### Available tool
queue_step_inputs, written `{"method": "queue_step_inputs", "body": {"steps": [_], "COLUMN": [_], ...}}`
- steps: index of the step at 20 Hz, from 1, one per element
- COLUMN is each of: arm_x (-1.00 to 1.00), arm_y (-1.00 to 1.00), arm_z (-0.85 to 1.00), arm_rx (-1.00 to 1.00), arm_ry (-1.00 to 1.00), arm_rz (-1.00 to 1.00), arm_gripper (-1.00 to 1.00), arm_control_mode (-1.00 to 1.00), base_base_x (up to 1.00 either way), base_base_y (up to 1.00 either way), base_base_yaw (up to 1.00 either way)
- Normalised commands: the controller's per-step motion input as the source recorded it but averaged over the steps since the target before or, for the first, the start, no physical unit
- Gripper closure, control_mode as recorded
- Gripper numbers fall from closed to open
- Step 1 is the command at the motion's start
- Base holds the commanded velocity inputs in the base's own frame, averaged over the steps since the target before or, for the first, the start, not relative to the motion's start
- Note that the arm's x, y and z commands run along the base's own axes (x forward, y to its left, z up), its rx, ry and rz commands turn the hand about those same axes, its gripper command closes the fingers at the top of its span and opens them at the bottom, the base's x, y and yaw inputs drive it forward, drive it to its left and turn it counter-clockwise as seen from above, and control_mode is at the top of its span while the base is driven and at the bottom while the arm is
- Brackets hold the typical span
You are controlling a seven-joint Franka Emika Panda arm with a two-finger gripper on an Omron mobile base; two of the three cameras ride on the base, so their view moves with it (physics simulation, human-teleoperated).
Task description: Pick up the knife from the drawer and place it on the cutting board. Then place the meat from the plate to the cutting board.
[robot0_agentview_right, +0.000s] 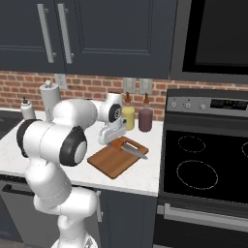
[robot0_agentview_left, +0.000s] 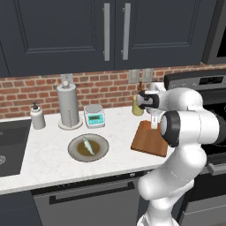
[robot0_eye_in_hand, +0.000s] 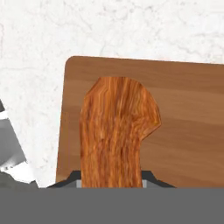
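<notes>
Knife point(robot0_agentview_right: 127, 148), orange handle and slim grey blade: held by the handle in the gripper point(robot0_agentview_right: 114, 140), jaws closed narrow on it, low over the cutting board point(robot0_agentview_right: 116, 159); from the right base view the blade runs out to the right over the board's right edge, and whether it touches the wood cannot be told. Hand view: the handle point(robot0_eye_in_hand: 116, 131) rises large between the dark finger tips point(robot0_eye_in_hand: 151, 178), with the board point(robot0_eye_in_hand: 188, 113) behind it and pale marble beyond the board's corner. Cutting board, reddish-brown wood, rectangular: lies flat on the white marble desk point(robot0_agentview_left: 48, 150), near the front edge, just beside the stove point(robot0_agentview_right: 203, 160). Plate point(robot0_agentview_left: 88, 147), round, pale grey rim, olive-brown centre: on the desk to the left of the board, well apart from it. Meat point(robot0_agentview_left: 88, 145), a small pale, elongated piece: lies in the middle of the plate. Background items along the brick wall: paper towel holder point(robot0_agentview_left: 69, 107), small digital scale point(robot0_agentview_left: 94, 116), soap bottle point(robot0_agentview_left: 37, 116), yellow jar point(robot0_agentview_right: 128, 117) and dark red jar point(robot0_agentview_right: 145, 119). Sink point(robot0_agentview_left: 11, 145): at the far left of the desk.
</notes>
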Motion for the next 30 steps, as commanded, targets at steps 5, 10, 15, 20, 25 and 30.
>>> {"method": "queue_step_inputs", "body": {"steps": [5,10,15,20,25,30], "arm_x": [0.09,0.00,0.08,0.00,0.02,0.18], "arm_y": [0.00,0.00,0.00,0.00,0.00,0.00], "arm_z": [-0.71,-0.50,-0.03,-0.05,-0.10,-0.11], "arm_rx": [0.02,0.00,0.04,0.05,0.05,0.04], "arm_ry": [-0.01,-0.04,-0.06,-0.09,-0.15,-0.10], "arm_rz": [0.00,0.00,0.00,0.00,0.00,0.00], "arm_gripper": [1.00,1.00,1.00,1.00,-1.00,-1.00], "arm_control_mode": [-1.00,-1.00,-1.00,-1.00,-1.00,-1.00], "base_base_x": [0.00,0.00,0.00,0.00,0.00,0.00], "base_base_y": [0.00,0.00,0.00,0.00,0.00,0.00], "base_base_yaw": [0.00,0.00,0.00,0.00,0.00,0.00]}}
